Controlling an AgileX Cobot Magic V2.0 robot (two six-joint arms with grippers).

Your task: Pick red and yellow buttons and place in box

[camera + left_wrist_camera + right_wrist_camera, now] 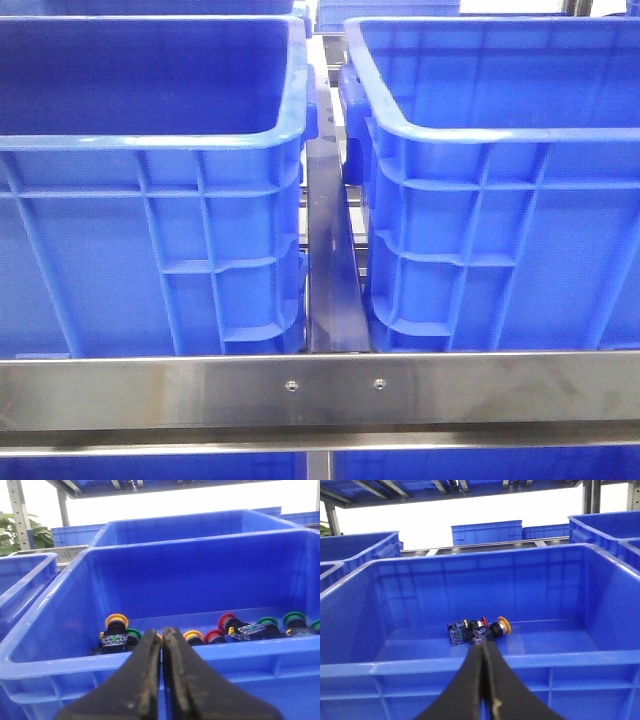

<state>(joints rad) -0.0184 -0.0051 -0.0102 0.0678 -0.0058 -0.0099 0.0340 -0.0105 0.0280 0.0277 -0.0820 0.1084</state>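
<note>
Likely the buttons are light, rigid plastic and slippery on their domed caps, so the black body behind the cap is judged the better hold. Red buttons and yellow buttons are seen among green ones along the near side of the source bin. Two are already lying mid-floor in the box. Left gripper and right gripper are both closed, nothing held

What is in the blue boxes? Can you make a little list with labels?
left bin: many buttons; yellow, red, green
right bin: few buttons; one yellow, one red
left end effector: shut, empty, outside the bin
right end effector: shut, empty, outside the bin
front view: only the bins' outsides show
</note>
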